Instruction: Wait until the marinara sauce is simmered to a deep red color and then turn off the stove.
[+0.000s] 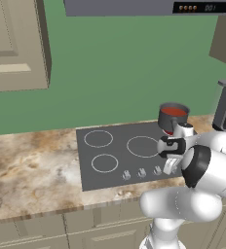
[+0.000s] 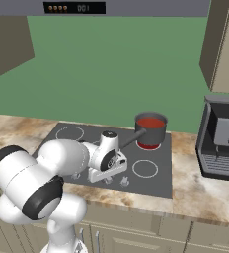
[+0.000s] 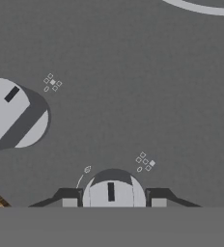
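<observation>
Already the gripper (image 3: 113,202) clamped a small silver stove knob (image 3: 113,192) at the flat dark grey cooktop's (image 1: 115,146) front edge; the orange-red marinara sauce (image 2: 150,122) sat toward one o'clock. Slipping fingertips or the wrong knob would leave that burner lit.

My two base cameras sit behind the arm, left and right, looking forward and down; both take in the stove (image 1: 134,151), the pot (image 1: 173,116) and the countertop (image 1: 32,165). My hand camera looks close down on a knob (image 3: 113,190) between the fingers (image 3: 68,198).
</observation>
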### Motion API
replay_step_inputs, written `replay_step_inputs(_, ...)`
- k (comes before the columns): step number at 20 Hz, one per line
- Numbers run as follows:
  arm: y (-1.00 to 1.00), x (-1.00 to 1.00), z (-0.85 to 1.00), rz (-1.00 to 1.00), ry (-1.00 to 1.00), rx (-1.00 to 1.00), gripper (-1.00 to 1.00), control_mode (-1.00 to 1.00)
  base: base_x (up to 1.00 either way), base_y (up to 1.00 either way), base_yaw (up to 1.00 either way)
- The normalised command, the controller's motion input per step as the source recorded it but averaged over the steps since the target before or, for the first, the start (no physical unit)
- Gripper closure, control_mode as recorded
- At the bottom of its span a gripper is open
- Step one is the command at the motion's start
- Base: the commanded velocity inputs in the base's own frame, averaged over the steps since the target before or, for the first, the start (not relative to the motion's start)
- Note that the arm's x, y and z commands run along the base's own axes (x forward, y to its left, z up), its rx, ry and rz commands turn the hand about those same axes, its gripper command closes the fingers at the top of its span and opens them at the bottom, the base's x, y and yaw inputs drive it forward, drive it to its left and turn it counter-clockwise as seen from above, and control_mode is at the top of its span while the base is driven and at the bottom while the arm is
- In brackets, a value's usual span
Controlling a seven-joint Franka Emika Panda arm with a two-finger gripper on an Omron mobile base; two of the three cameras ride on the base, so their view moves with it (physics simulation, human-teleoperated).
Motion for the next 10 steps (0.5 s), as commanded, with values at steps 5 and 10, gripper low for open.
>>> replay_step_inputs(5,0.00,0.00,0.00,0.00,0.00,0.00,1.00,-1.00,0.00,0.00,0.00)
replay_step_inputs(10,0.00,0.00,0.00,0.00,0.00,0.00,1.00,-1.00,0.00,0.00,0.00)
